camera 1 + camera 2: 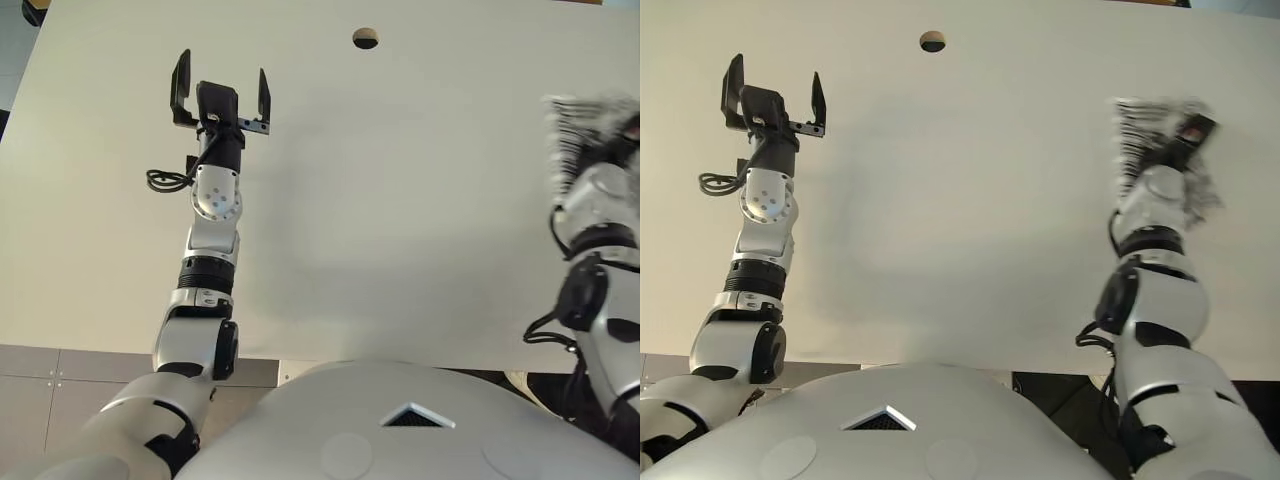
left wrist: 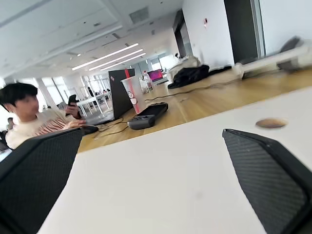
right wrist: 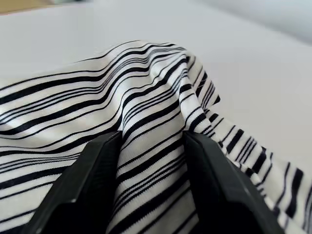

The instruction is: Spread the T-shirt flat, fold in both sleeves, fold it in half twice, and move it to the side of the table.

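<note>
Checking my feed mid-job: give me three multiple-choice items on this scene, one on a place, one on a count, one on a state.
1. Where is the black-and-white striped T-shirt? A the white table's far middle; B its right side, at the right gripper; C its left edge.
2. How many round holes show in the tabletop? A one; B two; C three.
3. The left gripper is: A shut on cloth; B shut, empty; C open, empty.
Key: B, the cloth is bunched between the right gripper's fingers; A, a single hole lies near the far edge; C, its fingers stand apart over bare table.
</note>
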